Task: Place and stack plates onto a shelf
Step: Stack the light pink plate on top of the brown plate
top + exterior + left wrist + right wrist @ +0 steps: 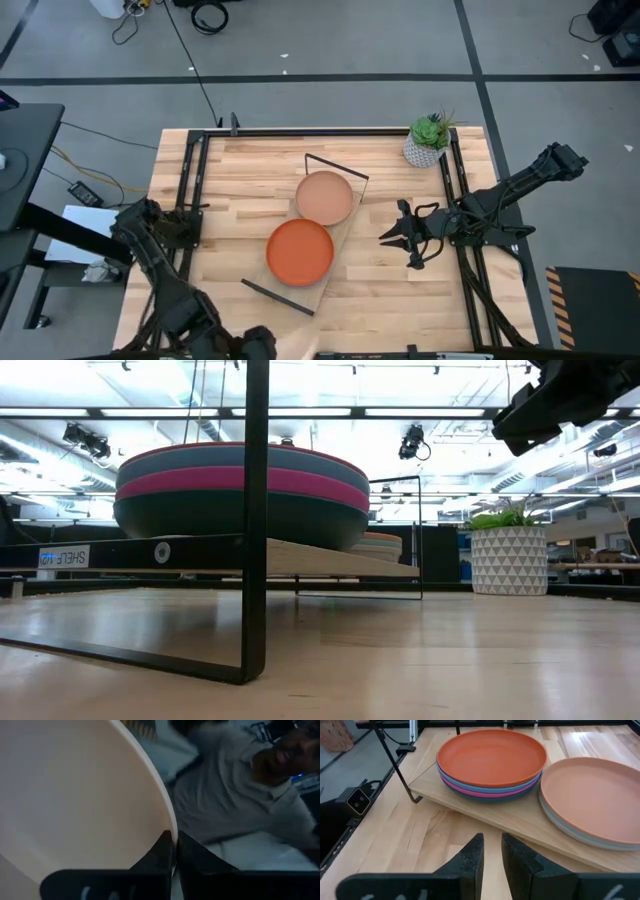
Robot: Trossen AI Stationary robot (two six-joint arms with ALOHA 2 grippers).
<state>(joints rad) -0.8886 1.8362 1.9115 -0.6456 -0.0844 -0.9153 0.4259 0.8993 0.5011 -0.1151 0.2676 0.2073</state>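
Two stacks of plates occupy the shelf (335,255), a light-wood board lying slantwise on the slatted surface (240,175): one stack topped by an orange-red plate (299,252) toward the near end, one topped by a tan plate (324,197) toward the far end, the two just beside each other. One pale cream plate (75,795) remains off the shelf, pinched by its rim in the left gripper (175,851), whose fingers are clenched on the edge with the disc tilted up; a person in a grey shirt (225,795) shows behind it. That left arm sits low at the near-left corner in the overhead view, its gripper mostly out of that picture, so the shelf lies forward and to its right, with the orange-red stack the nearer of the two. The shelf's long axis runs diagonally from near-left to far-right. Right gripper (405,237): waiting at the right of the shelf, fingers slightly parted and holding nothing, pointing toward the stacks. Small potted plant (429,140) at the far right corner, well apart.
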